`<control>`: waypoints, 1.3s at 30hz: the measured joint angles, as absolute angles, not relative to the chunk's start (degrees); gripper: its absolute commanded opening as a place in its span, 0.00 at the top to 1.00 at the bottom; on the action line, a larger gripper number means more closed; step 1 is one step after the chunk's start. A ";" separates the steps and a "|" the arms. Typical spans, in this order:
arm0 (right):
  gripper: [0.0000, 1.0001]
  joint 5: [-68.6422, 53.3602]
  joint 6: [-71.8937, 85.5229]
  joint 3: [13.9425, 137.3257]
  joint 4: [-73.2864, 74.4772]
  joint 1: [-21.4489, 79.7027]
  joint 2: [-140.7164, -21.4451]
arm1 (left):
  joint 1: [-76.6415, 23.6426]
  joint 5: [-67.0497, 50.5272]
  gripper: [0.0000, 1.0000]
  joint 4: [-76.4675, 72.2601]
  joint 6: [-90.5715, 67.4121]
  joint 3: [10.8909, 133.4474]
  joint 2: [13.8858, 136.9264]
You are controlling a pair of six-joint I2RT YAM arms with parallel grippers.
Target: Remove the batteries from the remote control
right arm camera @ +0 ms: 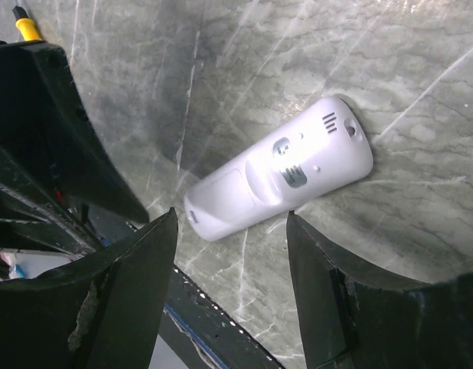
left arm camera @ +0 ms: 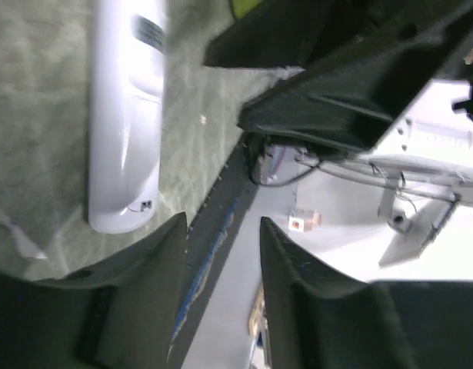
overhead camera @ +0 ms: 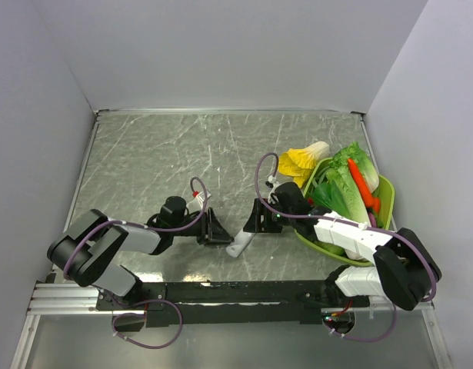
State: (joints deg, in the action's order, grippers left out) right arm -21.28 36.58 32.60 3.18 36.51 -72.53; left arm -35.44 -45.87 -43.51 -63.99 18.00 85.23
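Note:
The remote control [overhead camera: 241, 244] is a slim white bar lying flat on the marbled table near its front edge, between my two grippers. In the right wrist view the remote control [right arm camera: 278, 171] lies just beyond my right gripper [right arm camera: 230, 223], whose jaws stand open with only bare table between them. In the left wrist view the remote control [left arm camera: 128, 115] lies up and to the left of my left gripper [left arm camera: 222, 231], which is open and holds nothing. From above, the left gripper [overhead camera: 219, 233] and right gripper [overhead camera: 253, 223] flank the remote closely. The batteries are hidden.
A green basket [overhead camera: 387, 192] of leafy greens and a carrot [overhead camera: 361, 183] stands at the right, under my right arm. A yellow-and-white vegetable [overhead camera: 301, 159] lies behind it. A yellow tool tip [right arm camera: 24, 27] shows at the top left. The black rail [overhead camera: 236, 290] runs along the front edge.

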 measured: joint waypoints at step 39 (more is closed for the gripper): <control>0.38 2.57 14.70 47.31 17.47 60.90 -85.80 | -35.33 -26.09 0.61 -22.15 -65.06 9.56 69.93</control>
